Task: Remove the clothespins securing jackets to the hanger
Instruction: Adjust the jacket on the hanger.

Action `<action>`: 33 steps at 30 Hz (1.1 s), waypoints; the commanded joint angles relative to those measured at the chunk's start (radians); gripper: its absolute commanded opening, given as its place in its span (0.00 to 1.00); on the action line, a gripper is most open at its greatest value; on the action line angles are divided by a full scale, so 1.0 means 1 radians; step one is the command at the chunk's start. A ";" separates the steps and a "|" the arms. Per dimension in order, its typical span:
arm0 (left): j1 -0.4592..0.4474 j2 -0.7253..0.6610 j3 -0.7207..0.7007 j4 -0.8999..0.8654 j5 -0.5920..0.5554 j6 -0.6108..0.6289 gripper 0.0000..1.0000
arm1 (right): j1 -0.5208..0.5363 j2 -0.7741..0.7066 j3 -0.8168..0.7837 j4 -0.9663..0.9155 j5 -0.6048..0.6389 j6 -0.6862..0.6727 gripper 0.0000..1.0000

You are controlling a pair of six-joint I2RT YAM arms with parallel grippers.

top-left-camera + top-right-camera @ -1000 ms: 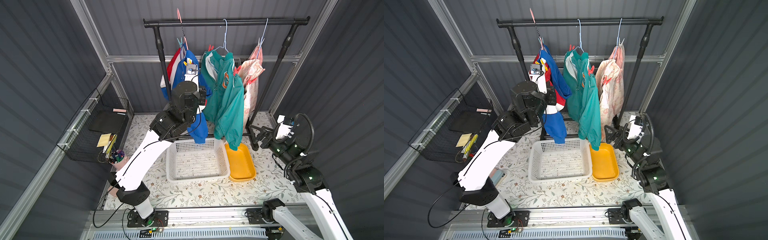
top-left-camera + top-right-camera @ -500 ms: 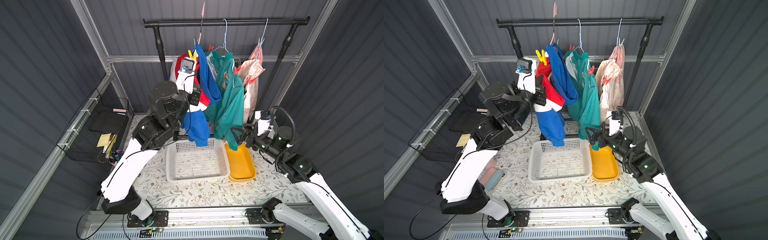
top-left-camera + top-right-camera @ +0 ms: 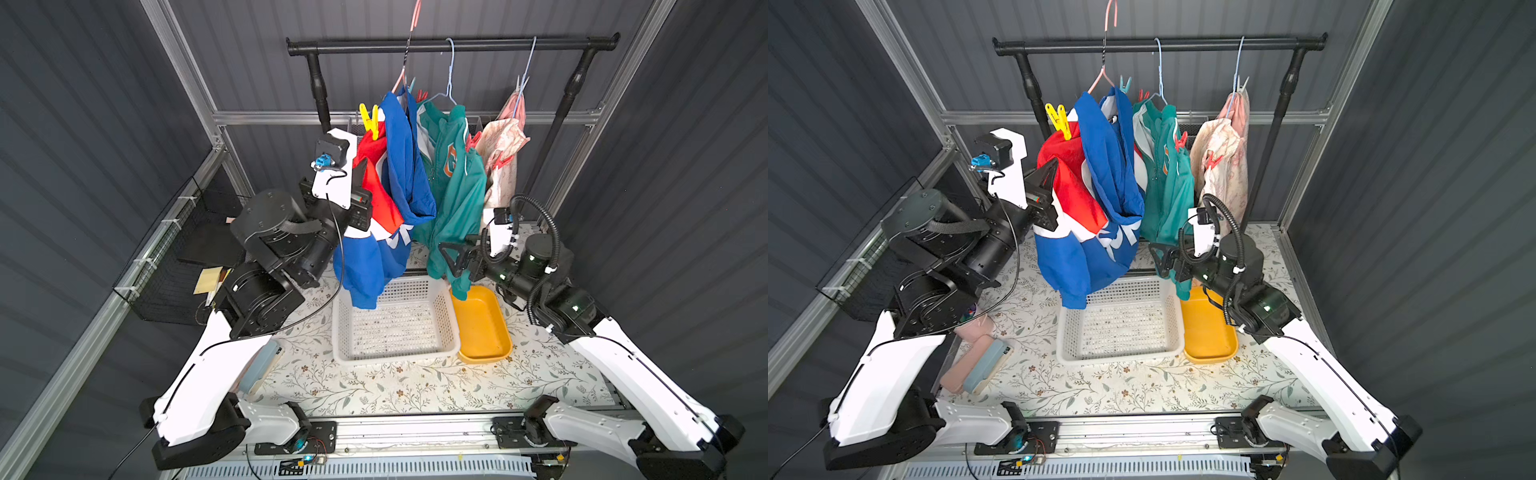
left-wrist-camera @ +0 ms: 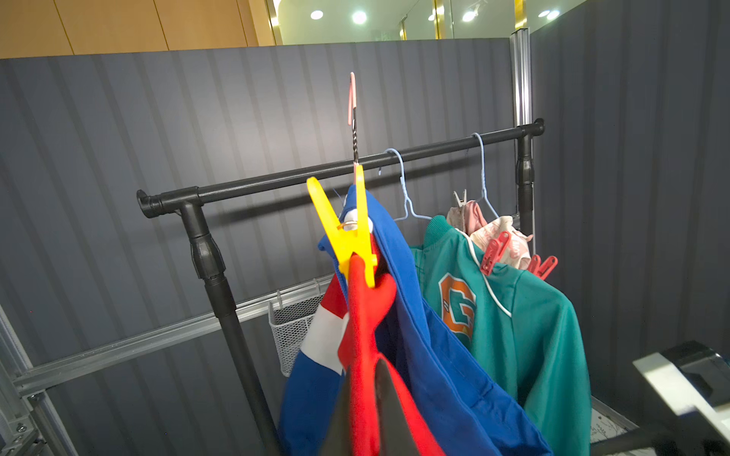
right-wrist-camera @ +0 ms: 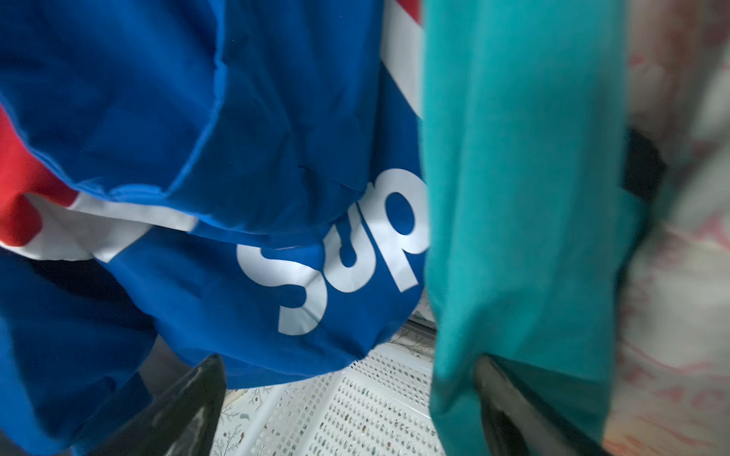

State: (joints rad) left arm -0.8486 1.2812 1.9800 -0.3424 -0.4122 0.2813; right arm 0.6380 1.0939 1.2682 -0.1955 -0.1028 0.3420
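Note:
My left gripper [image 3: 360, 176] is shut on the red panel of the blue jacket [image 3: 399, 174], and red cloth is pinched between its jaws in the left wrist view. A yellow clothespin [image 4: 347, 237] grips that jacket's shoulder, and a teal one [image 3: 1124, 83] sits by its collar. Its pink hanger [image 3: 1109, 16] has its hook above the rail [image 3: 1204, 43]. Red clothespins [image 4: 493, 252] hold the teal jacket [image 3: 457, 195] and the cream jacket [image 3: 503, 153]. My right gripper [image 3: 451, 257] stands open at the teal jacket's hem, with nothing between its fingers.
A white slotted basket [image 3: 345, 353] and a yellow tub [image 3: 503, 332] stand on the floral table under the jackets. A black wire basket [image 3: 166, 266] hangs on the left wall. Pink and blue cases [image 3: 976, 365] lie beside my left arm's base.
My left arm drew back to the left with the blue jacket, and the pink hanger swung right and up. My right gripper moved in from the right to the teal jacket's hem.

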 commanded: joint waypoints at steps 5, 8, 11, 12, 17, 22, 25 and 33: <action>-0.005 -0.130 -0.034 0.149 0.099 0.009 0.00 | 0.025 0.096 0.059 0.080 0.068 -0.018 0.99; -0.005 -0.167 -0.060 0.141 0.130 0.006 0.00 | 0.025 0.156 0.081 0.082 0.107 -0.023 0.99; -0.005 -0.206 -0.097 0.142 0.163 0.000 0.00 | 0.012 0.202 0.101 0.077 0.161 -0.019 0.99; -0.005 -0.216 -0.106 0.139 0.176 -0.001 0.00 | 0.004 0.218 0.110 0.070 0.173 -0.011 0.99; -0.004 -0.264 -0.145 0.132 0.213 -0.007 0.00 | -0.042 0.254 0.106 0.075 0.237 0.036 0.99; -0.006 -0.321 -0.193 0.137 0.262 -0.012 0.00 | -0.118 0.290 0.106 0.086 0.216 0.071 0.99; -0.004 -0.346 -0.220 0.132 0.280 -0.012 0.00 | -0.169 0.319 0.118 0.093 0.178 0.094 0.99; -0.005 -0.413 -0.296 0.150 0.349 -0.034 0.00 | -0.276 0.406 0.168 0.111 0.095 0.129 0.99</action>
State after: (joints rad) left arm -0.8497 0.8989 1.6821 -0.3443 -0.1188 0.2630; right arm 0.3843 1.4746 1.3979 -0.1066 0.0341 0.4377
